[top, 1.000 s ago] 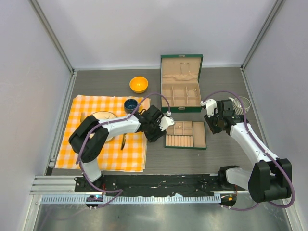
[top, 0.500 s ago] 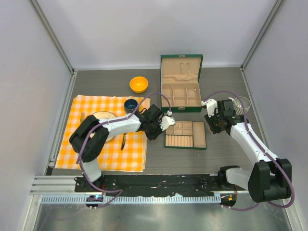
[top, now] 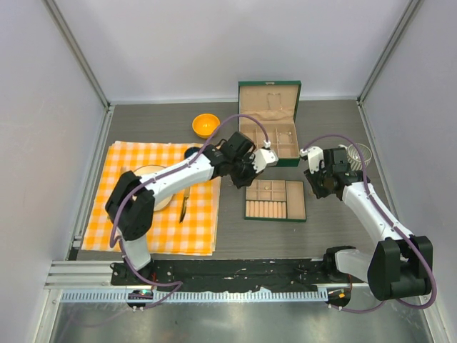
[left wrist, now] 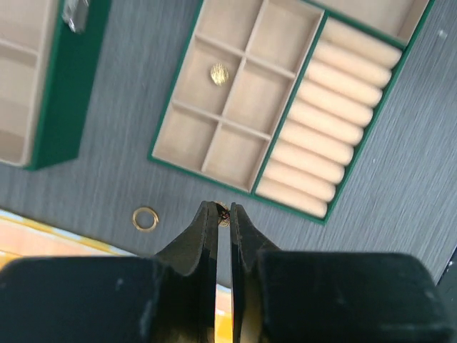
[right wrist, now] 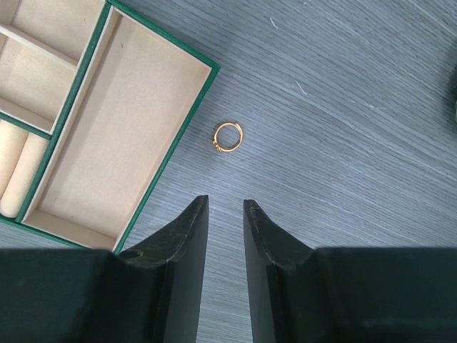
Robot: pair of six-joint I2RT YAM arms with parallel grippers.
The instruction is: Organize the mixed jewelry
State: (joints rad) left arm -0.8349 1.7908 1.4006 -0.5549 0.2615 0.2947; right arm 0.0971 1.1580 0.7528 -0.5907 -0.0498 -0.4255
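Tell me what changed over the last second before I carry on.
The left end effector closed on a small gold piece and swung away from the arm bases, toward the open jewelry box. The right end effector stayed open above a gold ring. The tray did not move.

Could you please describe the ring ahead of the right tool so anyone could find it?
Find the green tray. Off the rim of its long empty section, a gold ring lies on the grey table. Unlike the plain ring by the checked cloth, its band has a bump.
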